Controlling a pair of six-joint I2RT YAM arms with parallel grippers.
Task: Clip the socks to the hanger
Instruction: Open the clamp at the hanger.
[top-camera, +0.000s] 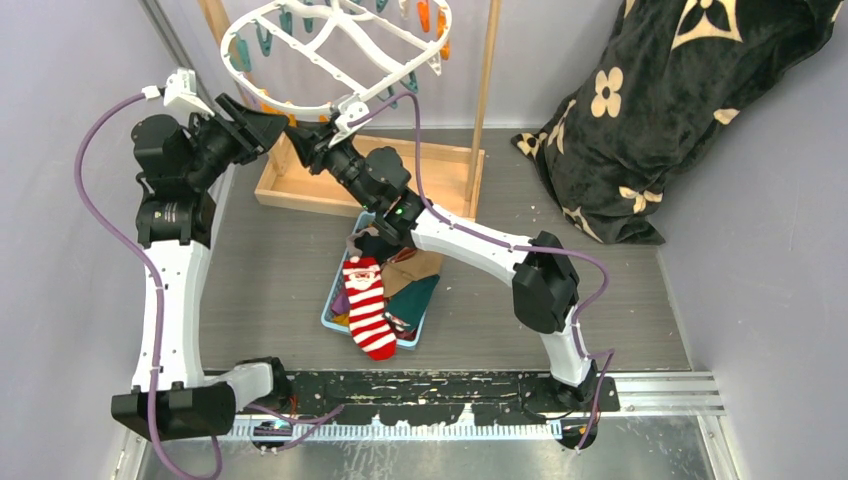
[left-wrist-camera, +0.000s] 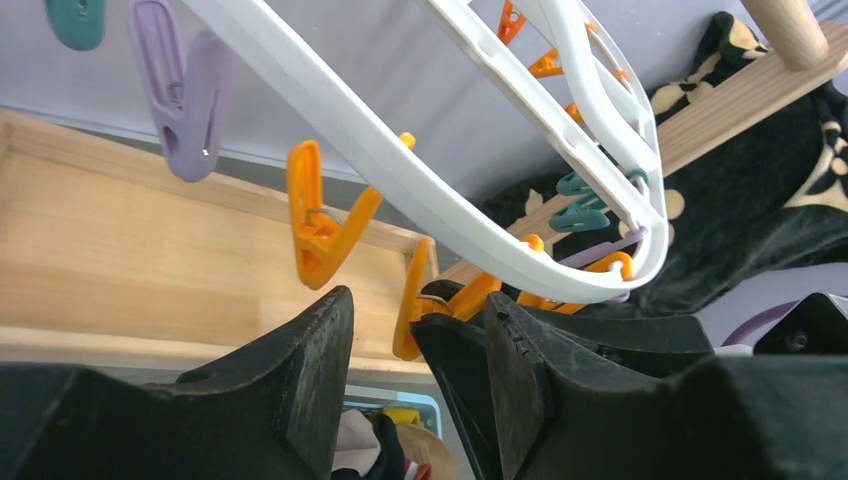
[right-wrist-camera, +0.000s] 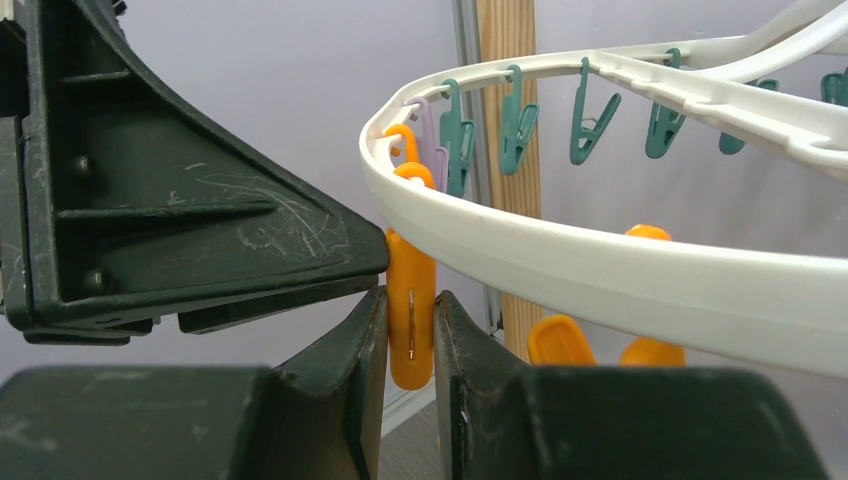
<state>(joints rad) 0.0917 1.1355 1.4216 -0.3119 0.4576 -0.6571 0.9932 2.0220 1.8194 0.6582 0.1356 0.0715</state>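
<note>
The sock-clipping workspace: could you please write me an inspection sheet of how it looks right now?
Surface: grey tabletop, worn black strip along its near edge.
Job's things: white hanger above the wooden stand, no sock seen on it; red-white striped sock draped over the blue basket, which holds more socks.
Clutter: black flower-patterned blanket heaped far right.
Grippers: right gripper shut on an orange clip at the hanger's rim; left gripper open, empty, beside that clip.
Cables: purple cables along both arms, one looping loose left.
Surroundings: pale walls close on both sides.
</note>
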